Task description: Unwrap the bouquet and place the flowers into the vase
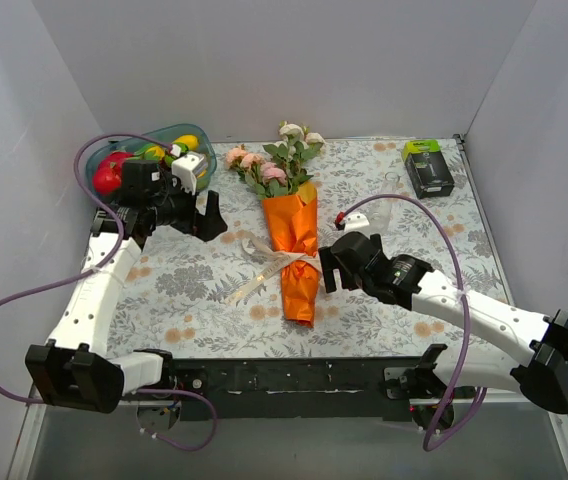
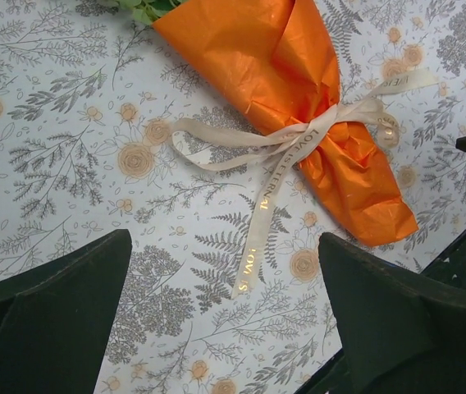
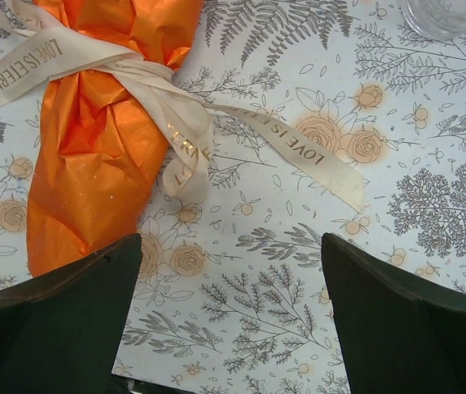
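Step in hand: by my judgement, loosening the ribbon bow (image 2: 299, 144); it is tied and the wrapper is closed.
Bouquet (image 1: 294, 225): lies flat on the floral cloth, with the flowers (image 1: 274, 160) at the far end and the wrapped foot toward the arm bases.
Orange wrapper (image 2: 299, 74): cinched by the ribbon on the bouquet's narrow lower part.
Ribbon tails: one tail (image 2: 253, 246) trails left of the bouquet and another tail (image 3: 299, 152) trails right, both flat on the cloth.
Left gripper (image 1: 207, 215): fingers spread wide and empty, left of the bouquet.
Right gripper (image 1: 326, 268): fingers spread wide and empty, just right of the bouquet, beside the knot.
Vase (image 1: 384, 205): right of the bouquet, apart from it.
Advice: pinch one tail near its free end, ribbon only. Pull outward and low, away from the bouquet. Have the other gripper pin the wrapper foot, since the light bouquet will likely slide.
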You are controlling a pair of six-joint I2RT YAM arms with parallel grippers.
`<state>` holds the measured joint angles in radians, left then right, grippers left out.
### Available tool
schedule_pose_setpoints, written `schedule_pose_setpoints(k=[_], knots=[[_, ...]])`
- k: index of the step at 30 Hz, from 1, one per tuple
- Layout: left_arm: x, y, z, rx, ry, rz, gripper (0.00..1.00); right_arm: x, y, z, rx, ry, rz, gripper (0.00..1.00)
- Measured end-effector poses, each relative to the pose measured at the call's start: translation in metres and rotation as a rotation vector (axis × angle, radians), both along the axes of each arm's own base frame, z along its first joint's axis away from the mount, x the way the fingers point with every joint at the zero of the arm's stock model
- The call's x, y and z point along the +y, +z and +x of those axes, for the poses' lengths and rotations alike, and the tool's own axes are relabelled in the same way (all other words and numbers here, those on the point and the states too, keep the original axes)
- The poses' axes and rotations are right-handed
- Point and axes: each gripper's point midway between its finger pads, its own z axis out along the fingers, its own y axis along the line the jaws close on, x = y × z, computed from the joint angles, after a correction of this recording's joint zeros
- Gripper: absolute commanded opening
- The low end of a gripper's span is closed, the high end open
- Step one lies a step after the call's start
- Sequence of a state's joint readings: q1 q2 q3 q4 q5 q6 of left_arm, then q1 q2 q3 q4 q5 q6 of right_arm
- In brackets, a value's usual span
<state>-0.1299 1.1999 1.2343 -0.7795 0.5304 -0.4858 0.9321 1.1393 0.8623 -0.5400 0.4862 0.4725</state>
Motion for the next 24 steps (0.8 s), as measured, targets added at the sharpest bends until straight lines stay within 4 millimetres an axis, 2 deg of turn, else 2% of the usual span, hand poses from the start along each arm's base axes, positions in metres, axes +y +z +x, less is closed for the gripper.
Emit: schedule_pose_setpoints(k=[4,7,11,15,18,24], knots=[[-0.011,-0.015,-0.002,0.019,-0.040,0.041,0.98,-0.004,-0.004,0.003,-0.004,-0.022,-0.023,0.98],[-0.033,-0.032,-0.010,0.045,-0.106,0.087,0.98,-0.013,-0.011,0.006,-0.010,-0.037,-0.040,0.98],[-0.062,-0.057,-0.016,0.086,-0.204,0.140,0.98,-0.035,-0.026,0.012,-0.013,-0.058,-0.008,0.97],[-0.077,-0.087,-0.015,0.134,-0.255,0.206,0.98,-0.056,-0.026,0.034,-0.013,-0.119,0.067,0.95],[-0.092,-0.105,-0.019,0.152,-0.301,0.254,0.98,-0.053,-0.033,0.044,0.008,-0.105,0.078,0.92],[-0.114,-0.130,-0.024,0.159,-0.364,0.294,0.98,-0.040,-0.063,0.044,0.103,-0.035,0.044,0.88]])
